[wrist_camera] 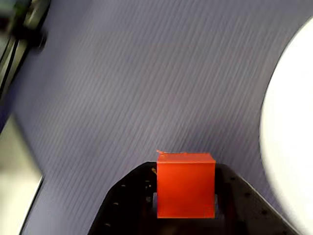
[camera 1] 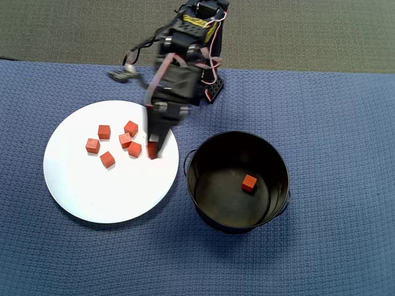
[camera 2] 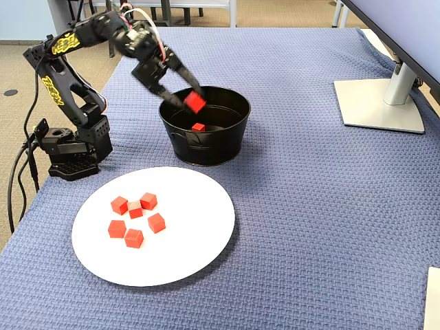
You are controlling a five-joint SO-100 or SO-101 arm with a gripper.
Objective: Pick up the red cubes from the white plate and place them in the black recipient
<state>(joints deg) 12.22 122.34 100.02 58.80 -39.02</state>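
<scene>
The jaws (camera 2: 193, 100) pinch one red cube (camera 2: 196, 102) in the air, just at the black recipient's (camera 2: 204, 148) near rim. Another cube (camera 2: 198, 127) lies inside; six cubes (camera 2: 134, 238) sit clustered on the white plate (camera 2: 199, 240), its rim bare.

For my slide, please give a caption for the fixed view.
End effector carries a red cube beside the black pot.
</scene>
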